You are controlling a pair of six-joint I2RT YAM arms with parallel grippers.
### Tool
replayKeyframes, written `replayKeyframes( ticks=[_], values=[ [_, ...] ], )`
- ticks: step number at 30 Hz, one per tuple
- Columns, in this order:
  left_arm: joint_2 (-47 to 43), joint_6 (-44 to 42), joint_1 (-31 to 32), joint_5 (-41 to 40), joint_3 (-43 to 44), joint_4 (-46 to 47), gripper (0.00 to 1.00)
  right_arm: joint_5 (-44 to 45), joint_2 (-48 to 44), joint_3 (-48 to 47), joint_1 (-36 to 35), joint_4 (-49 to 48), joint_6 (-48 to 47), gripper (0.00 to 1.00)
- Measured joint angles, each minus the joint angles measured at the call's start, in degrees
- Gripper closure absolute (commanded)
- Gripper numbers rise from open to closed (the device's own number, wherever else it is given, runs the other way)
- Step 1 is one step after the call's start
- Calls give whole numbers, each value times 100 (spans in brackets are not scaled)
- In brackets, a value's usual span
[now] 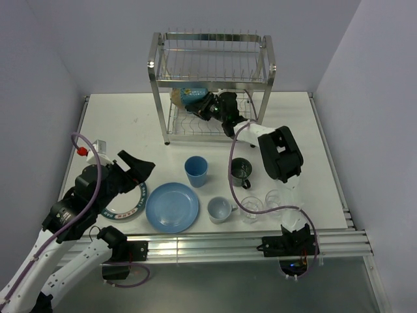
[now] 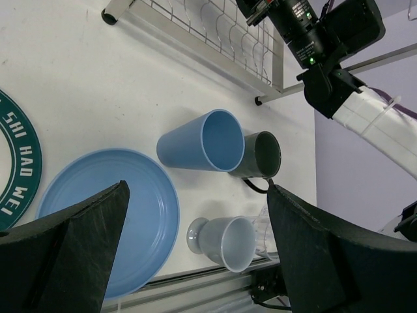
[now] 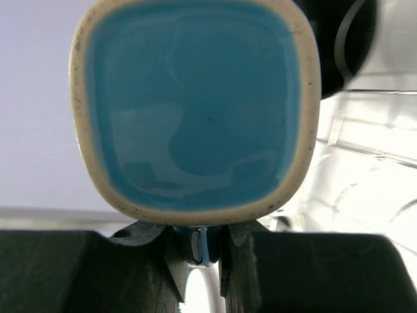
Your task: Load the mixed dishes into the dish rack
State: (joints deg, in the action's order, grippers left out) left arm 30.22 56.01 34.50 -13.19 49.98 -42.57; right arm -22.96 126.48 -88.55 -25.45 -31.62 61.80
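Observation:
My right gripper [image 1: 207, 107] reaches into the lower tier of the steel dish rack [image 1: 212, 65] and is shut on the handle of the blue cup [image 3: 195, 104], whose blue underside faces the right wrist camera. On the table stand the blue tumbler [image 1: 196, 171], dark mug [image 1: 241, 171], pale blue mug [image 1: 219, 209] and two clear glasses [image 1: 251, 207]. The blue plate [image 1: 172, 207] lies flat beside the white plate with a dark patterned rim [image 1: 127, 205]. My left gripper [image 2: 197, 189] hovers open above the plates, nothing between its fingers.
The right arm [image 2: 326, 39] stretches from the table's right side to the rack. A small white box with a red cap [image 1: 98, 145] sits at the left. An aluminium rail [image 1: 215, 244] runs along the near edge.

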Motion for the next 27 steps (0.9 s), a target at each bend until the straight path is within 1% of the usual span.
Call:
replayKeyframes(
  ticks=[6, 12, 14, 19, 24, 27],
  values=[
    [59, -2, -2, 50, -118, 138, 8, 393, 133, -354, 57, 785, -459, 100],
    [79, -2, -2, 138, -278, 251, 7, 656, 133, -540, 105, 1141, -774, 100],
    [87, 0, -2, 138, -315, 254, 8, 719, 164, -717, 129, 1392, -876, 100],
    [125, 9, -2, 168, -382, 334, 8, 922, 531, -1598, 184, 1963, -1231, 100],
    [160, 66, -2, 278, -605, 551, 9, 1163, 1045, -2695, 199, 2739, -1633, 100],
    [271, 81, -2, 339, -721, 632, 9, 1351, 1261, -3171, 197, 3145, -1867, 100]
  ],
)
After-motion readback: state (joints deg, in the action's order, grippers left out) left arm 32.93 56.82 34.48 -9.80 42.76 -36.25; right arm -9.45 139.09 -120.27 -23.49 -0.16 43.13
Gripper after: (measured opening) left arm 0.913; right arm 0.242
